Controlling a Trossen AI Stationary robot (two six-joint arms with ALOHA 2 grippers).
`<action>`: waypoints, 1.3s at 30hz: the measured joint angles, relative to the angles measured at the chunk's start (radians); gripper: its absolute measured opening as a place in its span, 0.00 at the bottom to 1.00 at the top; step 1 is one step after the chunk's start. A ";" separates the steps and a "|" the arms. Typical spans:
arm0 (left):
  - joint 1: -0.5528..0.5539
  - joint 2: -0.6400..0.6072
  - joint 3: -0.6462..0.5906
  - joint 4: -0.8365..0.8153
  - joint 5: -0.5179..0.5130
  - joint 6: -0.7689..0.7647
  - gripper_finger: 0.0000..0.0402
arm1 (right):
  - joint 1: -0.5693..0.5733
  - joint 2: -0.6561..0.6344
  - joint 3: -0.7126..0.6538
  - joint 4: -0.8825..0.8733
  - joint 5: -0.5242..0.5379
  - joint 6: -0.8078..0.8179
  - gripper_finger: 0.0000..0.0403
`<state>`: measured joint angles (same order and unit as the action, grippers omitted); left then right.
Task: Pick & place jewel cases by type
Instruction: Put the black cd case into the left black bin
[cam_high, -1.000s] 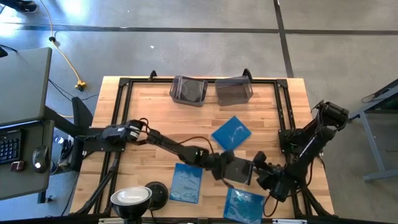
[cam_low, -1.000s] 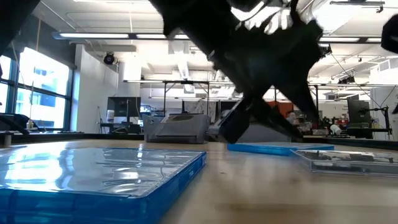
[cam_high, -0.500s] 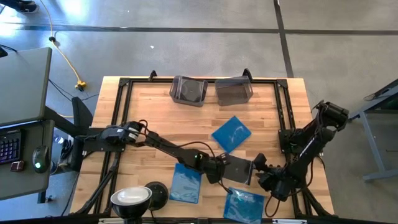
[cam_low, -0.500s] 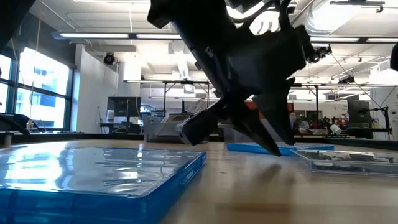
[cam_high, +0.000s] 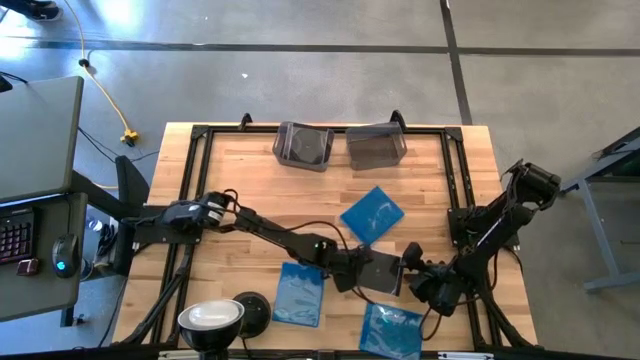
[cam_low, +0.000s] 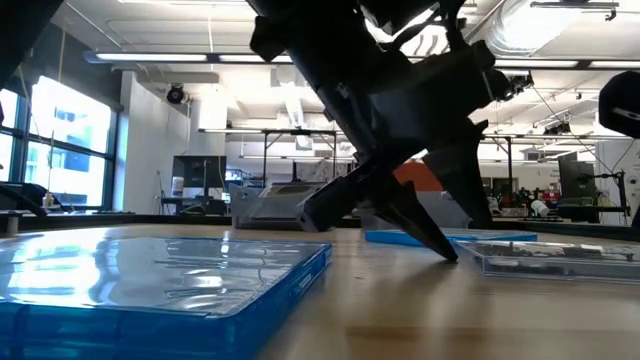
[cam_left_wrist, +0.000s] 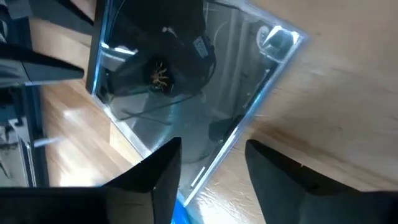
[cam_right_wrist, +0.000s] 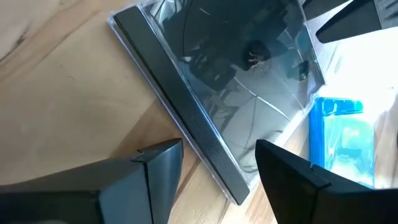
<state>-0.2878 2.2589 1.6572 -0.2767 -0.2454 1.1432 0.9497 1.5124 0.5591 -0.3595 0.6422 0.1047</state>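
— The left gripper (cam_high: 347, 273) has shifted again since a second ago; it dropped toward the near edge, then came back a touch, and the right gripper (cam_high: 418, 270) is still on the other side.

— Holding anything?

— No. From each wrist, both sets of fingers stand apart with the dark jewel case (cam_high: 380, 272) lying flat on the table (cam_high: 240, 180) between the two grippers, one edge in each gap. Nothing is clamped.

— So not picked yet?

— I'd say they're lining up on it. Three blue jewel cases (cam_high: 371, 214) lie around untouched, and the two grey bins (cam_high: 305, 146) sit at the far edge, well apart from the case.
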 joint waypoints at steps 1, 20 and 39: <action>0.000 -0.002 -0.006 0.003 0.001 0.012 0.46 | -0.001 0.000 0.000 0.000 -0.001 0.000 0.49; 0.000 0.001 -0.025 0.117 0.004 0.061 0.47 | -0.008 0.002 -0.003 0.118 0.013 -0.207 0.49; 0.003 0.005 -0.025 0.085 -0.265 0.107 0.15 | -0.096 0.002 -0.002 0.132 0.019 -0.191 0.26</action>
<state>-0.2848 2.2639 1.6321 -0.1913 -0.5107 1.2503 0.8534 1.5143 0.5575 -0.2280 0.6612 -0.0864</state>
